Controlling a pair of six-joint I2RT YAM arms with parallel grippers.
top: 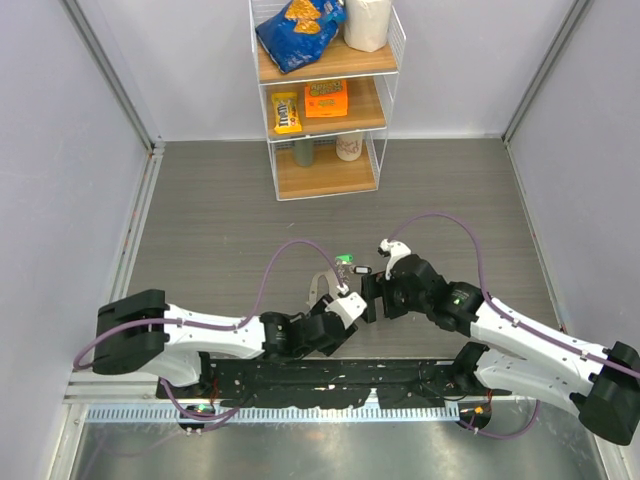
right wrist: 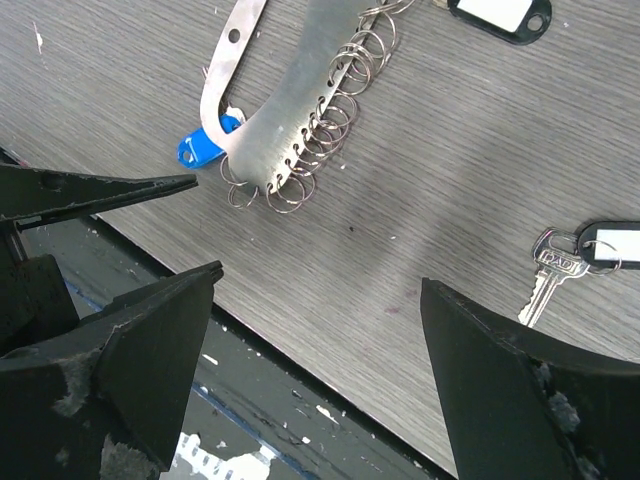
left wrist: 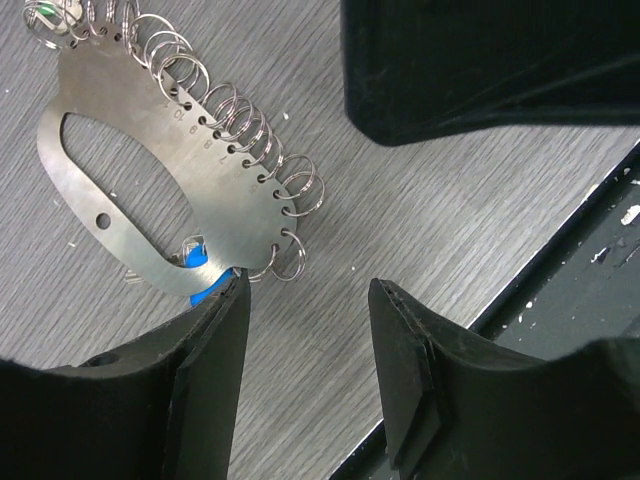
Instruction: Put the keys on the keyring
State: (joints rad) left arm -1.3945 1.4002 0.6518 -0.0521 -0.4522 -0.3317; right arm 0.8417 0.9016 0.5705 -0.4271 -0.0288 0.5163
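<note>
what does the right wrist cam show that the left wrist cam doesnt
Only the right wrist: a silver key with a black-framed tag, lying right of the keyring, plus a second black-framed tag at the top edge. Only the left wrist: a green tag at the keyring's far end. Both: the keyring with its small rings, and the blue tag.
</note>
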